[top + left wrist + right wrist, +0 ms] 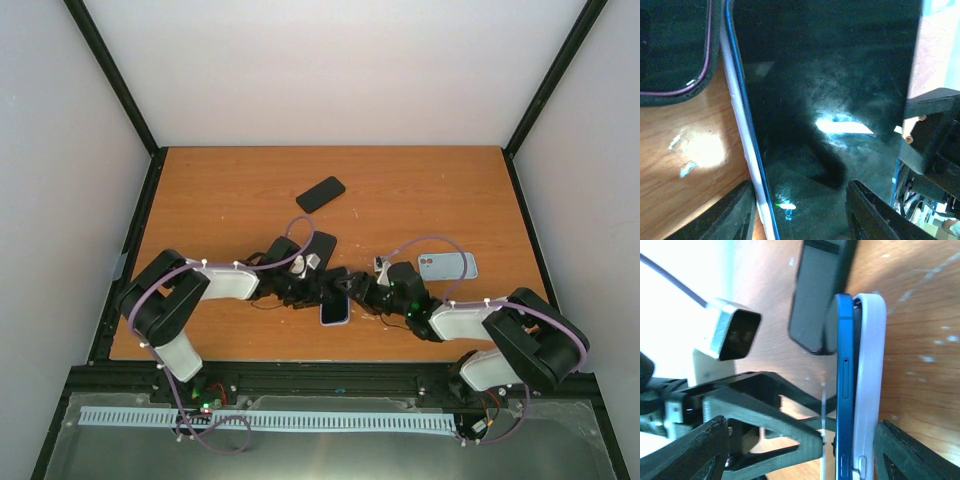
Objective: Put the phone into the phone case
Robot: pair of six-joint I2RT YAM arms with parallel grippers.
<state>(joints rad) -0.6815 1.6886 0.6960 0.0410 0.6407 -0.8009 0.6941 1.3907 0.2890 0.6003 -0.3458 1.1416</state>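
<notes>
The phone, with a black screen and blue frame, lies face up on a white case near the table's front middle. In the left wrist view its screen fills the frame, with the white case edge along its left. My left gripper is open over it, one finger outside the case edge and the other above the screen. In the right wrist view the phone's blue edge rests against the case, with a slight gap at the far end. My right gripper is open, and the case is close to its right finger.
A dark case with pink trim lies just behind the phone and shows in the left wrist view. A black phone lies further back. A light blue phone or case lies to the right. Both arms crowd the front middle.
</notes>
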